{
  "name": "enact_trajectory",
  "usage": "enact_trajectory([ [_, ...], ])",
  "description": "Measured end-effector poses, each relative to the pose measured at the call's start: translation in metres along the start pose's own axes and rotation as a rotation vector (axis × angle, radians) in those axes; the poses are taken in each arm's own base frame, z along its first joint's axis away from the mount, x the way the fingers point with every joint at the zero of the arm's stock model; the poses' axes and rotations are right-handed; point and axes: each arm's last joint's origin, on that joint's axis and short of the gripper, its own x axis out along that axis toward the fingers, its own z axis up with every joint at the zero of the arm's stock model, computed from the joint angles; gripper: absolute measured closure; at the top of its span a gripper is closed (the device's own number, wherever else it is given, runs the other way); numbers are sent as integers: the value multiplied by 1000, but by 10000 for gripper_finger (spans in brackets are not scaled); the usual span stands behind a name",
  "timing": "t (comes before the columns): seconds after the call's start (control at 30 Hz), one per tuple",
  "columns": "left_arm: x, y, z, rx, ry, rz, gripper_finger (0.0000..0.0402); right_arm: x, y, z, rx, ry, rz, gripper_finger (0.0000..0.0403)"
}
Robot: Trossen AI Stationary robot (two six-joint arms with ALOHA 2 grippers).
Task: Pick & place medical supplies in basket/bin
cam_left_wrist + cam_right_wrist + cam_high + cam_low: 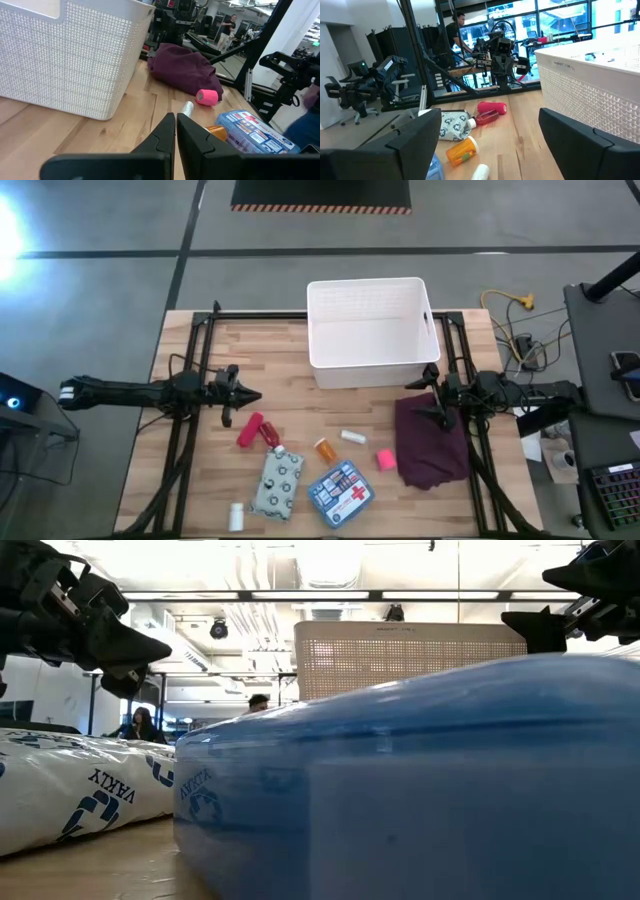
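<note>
Left gripper (pixel 250 394) closed above wooden table (pixel 190 480), white bin (pixel 368 330) behind

Robotics lab / open-plan workshop floor: grey concrete with hazard-striped mat (pixel 321 207) beyond the wooden table (pixel 200 490), office chairs (pixel 345 92) and monitors behind it, large windows (pixel 555 20), person (pixel 454 31) standing at benches.

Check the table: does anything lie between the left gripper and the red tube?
Nothing visible does. The left gripper, shut, hangs just up-table of the red tube, with only bare wood between them. The white bin sits farther off, to the right.
</note>
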Motion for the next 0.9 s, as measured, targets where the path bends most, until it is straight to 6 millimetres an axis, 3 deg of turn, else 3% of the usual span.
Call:
enact_trajectory([
  [0.9,0,0,0,0,0,0,402,0,0,0,0,0,0,84],
])
